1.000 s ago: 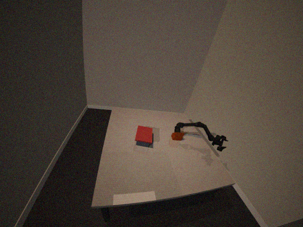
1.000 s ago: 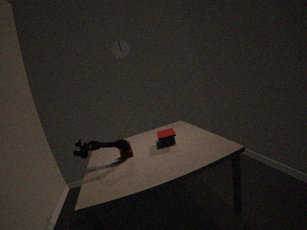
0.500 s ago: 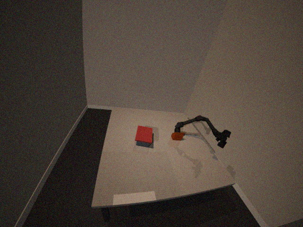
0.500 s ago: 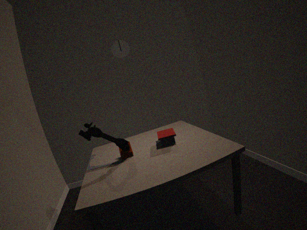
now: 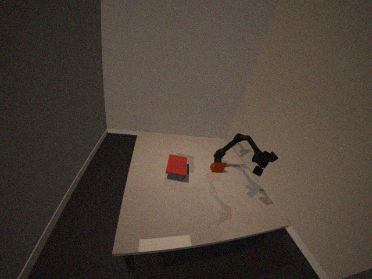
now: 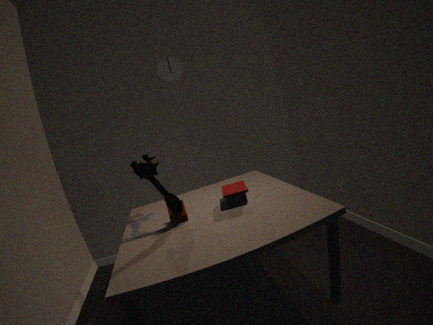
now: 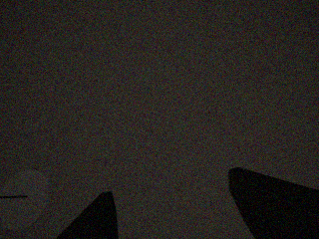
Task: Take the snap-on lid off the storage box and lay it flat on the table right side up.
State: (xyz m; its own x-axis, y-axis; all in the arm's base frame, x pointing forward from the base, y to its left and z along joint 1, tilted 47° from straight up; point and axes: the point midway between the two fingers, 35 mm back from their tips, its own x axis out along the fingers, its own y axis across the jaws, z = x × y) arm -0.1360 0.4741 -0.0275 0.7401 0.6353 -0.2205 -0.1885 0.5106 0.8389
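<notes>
The red lid (image 5: 177, 164) (image 6: 234, 188) lies on top of the storage box, red face up. The dark blue-grey box (image 5: 175, 176) (image 6: 235, 200) stands on the table (image 5: 156, 207) (image 6: 216, 241). The views are too dark and grainy to tell whether the lid is fully snapped down. My gripper (image 5: 266, 164) (image 7: 171, 181) is partly open, with nothing between its dark fingers. It is raised high, well away from the box on the other side of the arm's base. Neither box nor lid shows in the wrist view.
The arm's orange base (image 5: 217, 167) (image 6: 181, 214) stands on the table between the gripper and the box. A pale flat rectangle (image 5: 165, 243) lies at the table's near edge in the top view. A wall rises beside the raised arm. A round clock (image 6: 176, 71) (image 7: 32, 209) hangs on the dark wall.
</notes>
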